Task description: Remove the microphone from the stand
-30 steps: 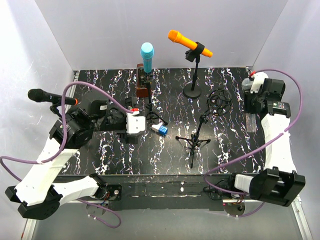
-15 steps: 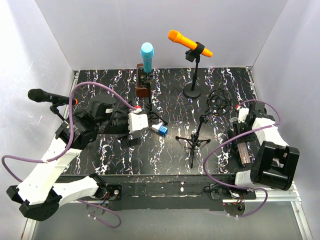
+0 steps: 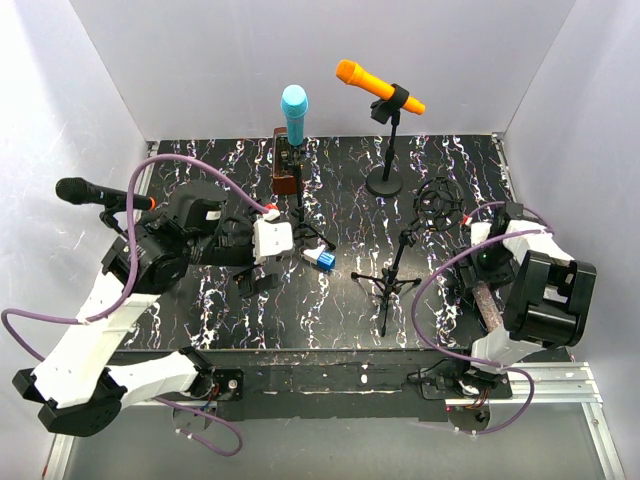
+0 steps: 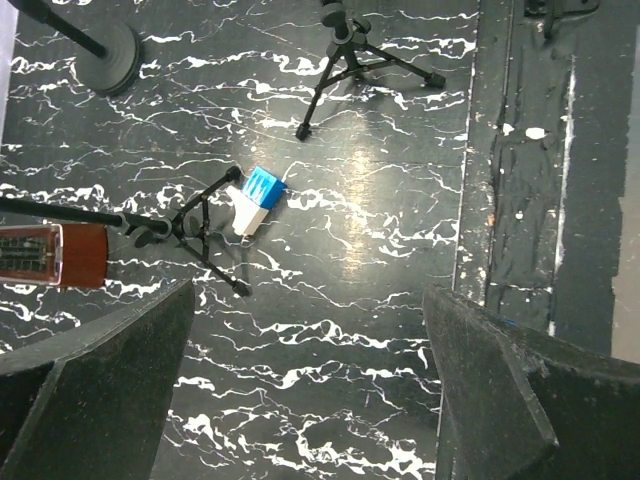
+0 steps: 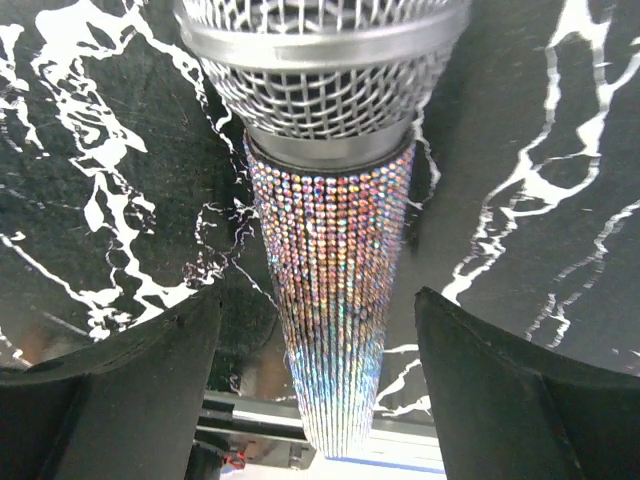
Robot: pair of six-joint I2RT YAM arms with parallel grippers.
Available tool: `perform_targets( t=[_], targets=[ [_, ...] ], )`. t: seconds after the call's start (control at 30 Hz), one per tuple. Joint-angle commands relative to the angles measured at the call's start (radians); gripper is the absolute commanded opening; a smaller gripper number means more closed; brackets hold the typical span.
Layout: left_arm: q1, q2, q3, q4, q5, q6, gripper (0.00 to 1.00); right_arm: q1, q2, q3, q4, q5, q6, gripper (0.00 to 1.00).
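The sparkly microphone [image 5: 330,250] lies by the bench's right edge (off the stand [image 3: 400,255], so the job looks nearly done). The right gripper [image 5: 318,300] has 2 fingers spread around it and should lift away next. The left gripper [image 4: 310,290] is spread and empty.

- Left arm [image 3: 95,325]: climbs from base at near left corner of table [image 3: 340,310], elbow bent high, forearm reaching toward tripod stand [image 3: 390,282].
- Left gripper [image 3: 258,276]: hangs left of tripod stand, well apart from it, tilted well off vertical.
- Wrist view: we see jaws wide apart, nothing between fingers [image 4: 100,390].
- Right arm [image 3: 545,300]: folded tight, elbow raised, on right of tripod stand.
- Right gripper [image 3: 478,268]: low, near stand's right side, pointing down.
- We read its jaws as spread, fingers [image 5: 110,370] parted.
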Motion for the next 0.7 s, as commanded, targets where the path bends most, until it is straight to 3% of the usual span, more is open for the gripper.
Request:
perform_targets(
  t=[0.0, 0.17, 0.23, 0.37, 0.5, 0.67],
  targets=[
    [0.003, 0.027, 0.085, -0.094, 0.055, -0.020, 0.98, -0.021, 0.006, 0.186, -0.196, -0.047, -0.011, 0.86],
    [0.003, 0.047, 0.124, -0.122, 0.029, -0.046, 0.98, -0.021, 0.055, 0.491, -0.495, -0.107, -0.075, 0.88],
    [0.003, 0.054, 0.122, -0.122, 0.006, -0.078, 0.98, -0.021, 0.069, 0.585, -0.616, -0.041, -0.150, 0.89],
    [0.001, 0.071, 0.110, -0.105, -0.035, -0.076, 0.98, -0.037, 0.048, 0.766, -0.645, -0.031, -0.256, 0.89],
    [0.003, 0.059, 0.006, 0.011, -0.063, -0.176, 0.98, -0.065, -0.078, 0.762, -0.544, -0.303, -0.145, 0.89],
    [-0.003, 0.111, 0.004, 0.162, 0.176, -0.146, 0.98, -0.087, -0.410, 0.445, -0.331, -0.619, 0.010, 0.88]
  ],
)
